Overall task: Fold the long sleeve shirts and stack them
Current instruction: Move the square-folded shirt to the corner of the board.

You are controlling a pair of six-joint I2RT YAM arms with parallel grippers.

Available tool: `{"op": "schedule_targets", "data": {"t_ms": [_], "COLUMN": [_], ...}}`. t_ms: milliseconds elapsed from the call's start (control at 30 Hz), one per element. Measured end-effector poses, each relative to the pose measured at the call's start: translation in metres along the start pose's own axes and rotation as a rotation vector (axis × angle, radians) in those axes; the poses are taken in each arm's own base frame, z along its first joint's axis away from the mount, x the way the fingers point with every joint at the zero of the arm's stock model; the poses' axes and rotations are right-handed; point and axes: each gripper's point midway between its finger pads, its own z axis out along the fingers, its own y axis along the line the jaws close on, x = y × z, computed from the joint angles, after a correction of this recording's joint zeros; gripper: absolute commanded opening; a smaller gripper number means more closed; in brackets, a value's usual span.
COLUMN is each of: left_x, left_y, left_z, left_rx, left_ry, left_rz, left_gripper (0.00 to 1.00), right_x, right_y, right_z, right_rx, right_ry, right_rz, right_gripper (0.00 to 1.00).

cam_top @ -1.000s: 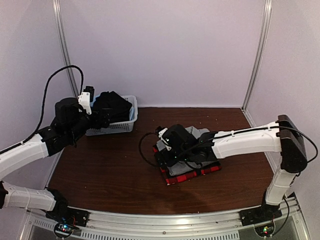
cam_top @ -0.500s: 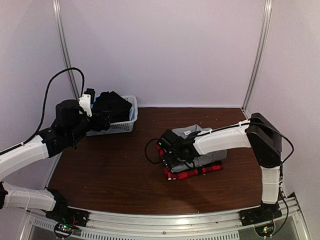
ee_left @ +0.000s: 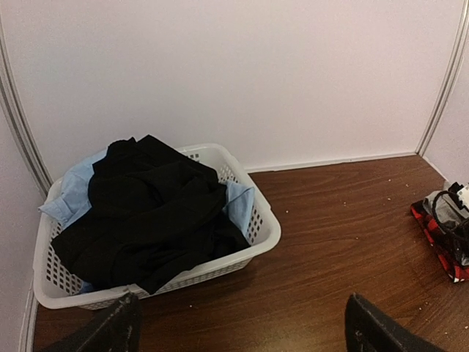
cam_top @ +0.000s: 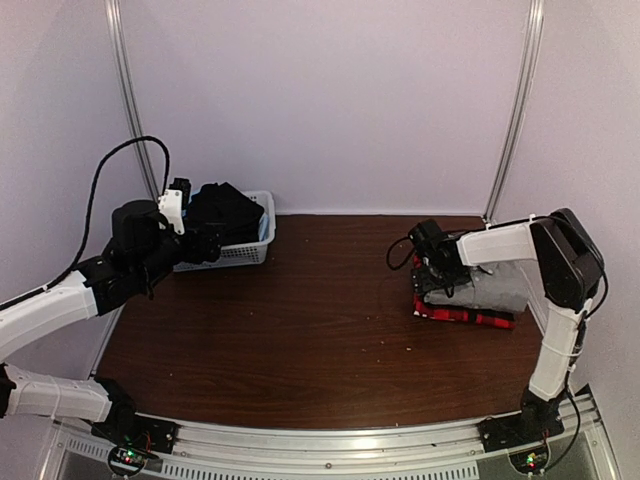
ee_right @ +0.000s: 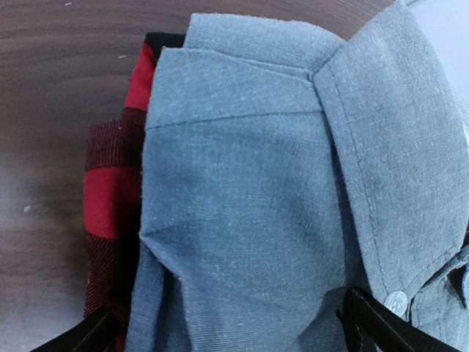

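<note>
The dark wood table (cam_top: 300, 340) is bare along its near edge. Partway back on the right side lies a folded stack of two long sleeve shirts: the grey shirt (cam_top: 497, 284) sits on top of the red-and-black plaid shirt (cam_top: 470, 316), whose edge shows along the near and left sides of the pile.

The right gripper (ee_right: 229, 330) is down at the left end of this stack. Its fingers are spread wide, one to each side of the grey cloth, and are not pinching it. The right wrist view shows the grey shirt's collar and one pale button (ee_right: 396, 299), with the plaid showing out to the left.

Farther back, at the far left corner, stands a white mesh basket (ee_left: 267, 227). The black shirt (ee_left: 146, 213) is heaped loosely in it, over the light blue shirt (ee_left: 73, 194), which shows at the left and right edges of the heap.

The left gripper (ee_left: 242, 331) hangs just near of the basket, above the table. Its fingers are spread wide and hold nothing.
</note>
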Motion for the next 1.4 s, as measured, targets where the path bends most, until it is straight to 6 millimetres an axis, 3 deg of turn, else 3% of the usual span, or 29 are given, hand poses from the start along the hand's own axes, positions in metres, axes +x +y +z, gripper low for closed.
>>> {"op": "schedule_targets", "data": {"t_ms": [133,300,633,733,967,1167,1267,1400], "left_x": [0.0,0.003,0.011,0.018,0.036,0.037,0.038,0.041], "left_y": [-0.001,-0.001,-0.006,-0.009,-0.017,-0.021,-0.022,-0.023], "left_z": [0.0,0.002,0.008,0.013,0.024,0.027,0.029,0.03], "left_rx": [0.003,0.005,0.026,0.04,0.073,0.091,0.096,0.096], "left_ry": [0.002,0.009,0.037,0.058,0.109,0.109,0.115,0.122], "left_rz": [0.0,0.001,0.003,0.004,0.011,-0.001,-0.014,-0.023], "left_gripper": [0.98,0.98,0.98,0.98,0.98,0.98,0.98,0.98], "right_x": [-0.004,-0.005,0.026,0.045,0.088,0.094,0.103,0.117], "right_y": [-0.029,-0.028,-0.054,-0.062,-0.057,-0.05,-0.051,-0.05], "right_z": [0.01,0.004,-0.078,-0.089,-0.086,-0.097,-0.088,-0.062], "right_rx": [0.059,0.031,-0.126,-0.156,-0.217,-0.303,-0.292,-0.257], "right_ry": [0.01,-0.002,-0.139,-0.154,-0.087,-0.108,-0.081,-0.006], "right_rz": [0.021,0.017,0.222,0.317,0.424,0.508,0.531,0.542], "right_gripper": [0.98,0.99,1.0,1.0,1.0,1.0,1.0,1.0]}}
